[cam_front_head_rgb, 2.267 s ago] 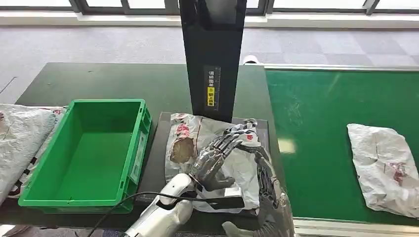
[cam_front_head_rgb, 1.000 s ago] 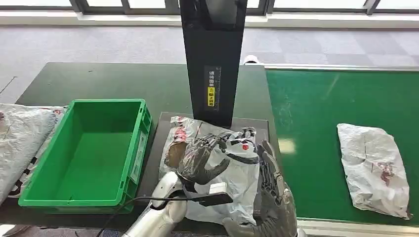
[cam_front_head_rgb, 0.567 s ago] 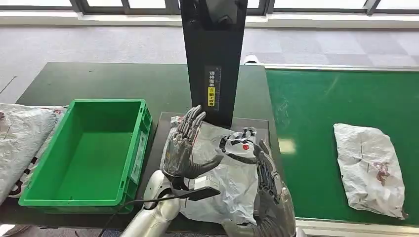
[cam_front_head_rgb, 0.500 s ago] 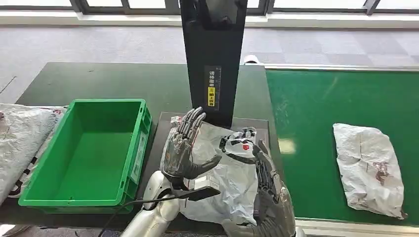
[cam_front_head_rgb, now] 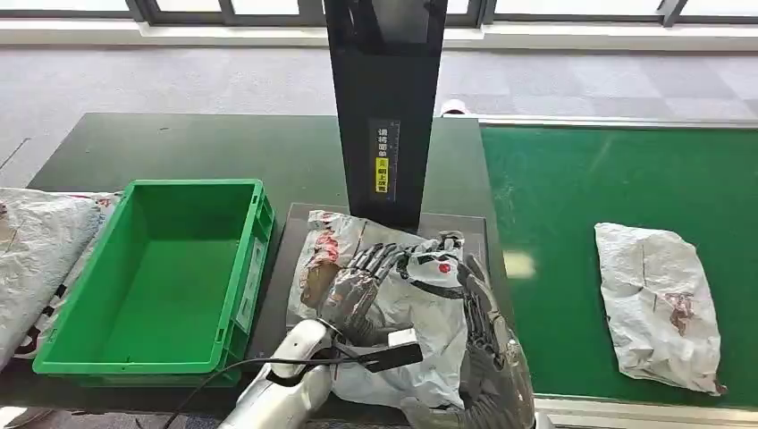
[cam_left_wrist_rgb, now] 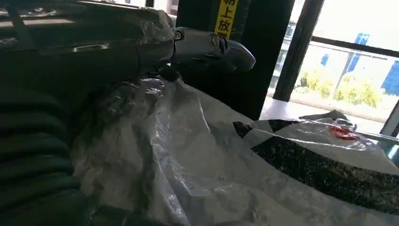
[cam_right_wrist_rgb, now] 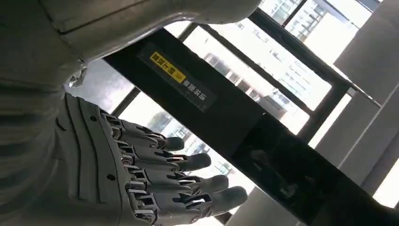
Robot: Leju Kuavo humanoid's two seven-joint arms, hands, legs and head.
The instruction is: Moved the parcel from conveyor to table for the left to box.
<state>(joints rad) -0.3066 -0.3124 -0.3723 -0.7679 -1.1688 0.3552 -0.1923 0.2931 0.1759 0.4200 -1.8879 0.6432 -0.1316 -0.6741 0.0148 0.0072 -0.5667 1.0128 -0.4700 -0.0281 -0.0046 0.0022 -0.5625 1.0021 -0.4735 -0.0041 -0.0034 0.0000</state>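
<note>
1. The parcel (cam_front_head_rgb: 393,313), a crinkled white plastic mailer with red and black print, lay on a dark tray (cam_front_head_rgb: 284,268) near the front edge of the surface (cam_front_head_rgb: 179,147), just in front of the black upright post (cam_front_head_rgb: 386,98) and just beside the green box (cam_front_head_rgb: 152,277).
2. The left hand (cam_front_head_rgb: 357,290) rested palm-down on the parcel's left half, its fingers curled over the plastic; the left wrist view showed the bag bunched directly against the hand (cam_left_wrist_rgb: 56,141). Whether the fingers had truly gathered a fold, or merely pressed on it, could not be told.
3. The right hand (cam_front_head_rgb: 487,335) stood edge-on against the parcel's right margin, fingers straight and apart, grasping nothing; the right wrist view showed those fingers (cam_right_wrist_rgb: 174,188) extended with nothing between them.
4. A second parcel (cam_front_head_rgb: 657,304) lay on the green conveyor (cam_front_head_rgb: 572,179), well apart from both hands.
5. Judged step: the conveyor-to-surface transfer looked complete, and the left hand's pick-up for boxing was in hand.
6. Judged next move: the left hand would need a firm closure on a fold of the slippery film, then a lift high enough to carry the sagging bag over the box's near wall, which stood empty.
</note>
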